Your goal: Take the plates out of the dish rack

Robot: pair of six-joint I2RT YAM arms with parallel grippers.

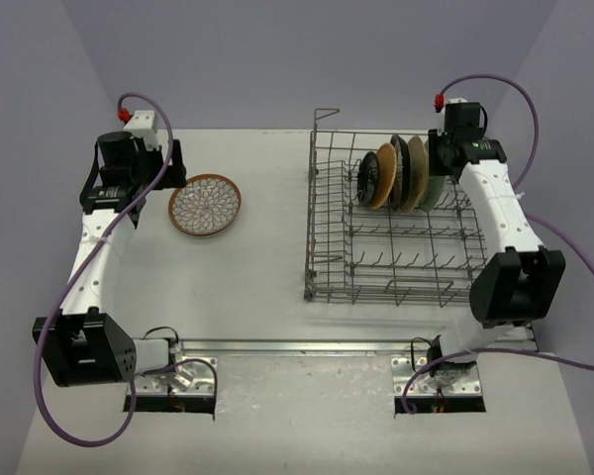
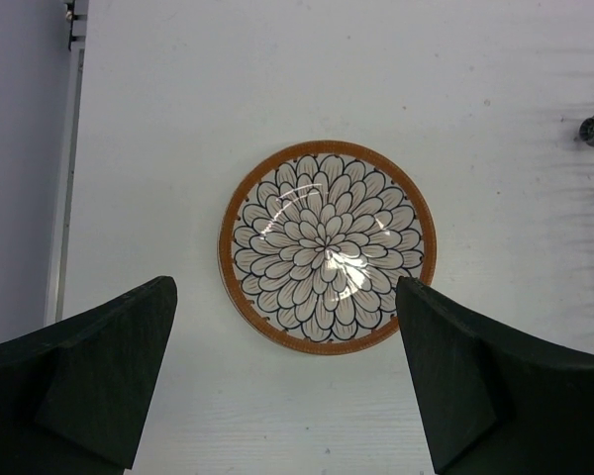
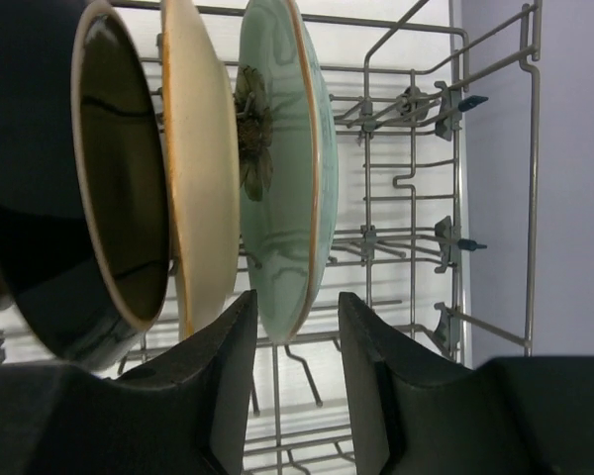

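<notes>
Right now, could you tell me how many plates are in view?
6 for sure: one patterned plate flat on the table, five upright in the rack: dark patterned, orange, black, cream, green. They overlap, so another may be hidden.

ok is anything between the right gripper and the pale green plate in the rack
Nothing visible: the right gripper straddles the rim of the pale green plate. The tan plate stands close beside it in the dish rack.

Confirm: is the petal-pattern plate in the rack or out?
Out: the petal-pattern plate lies flat on the table, apart from the dish rack.
</notes>
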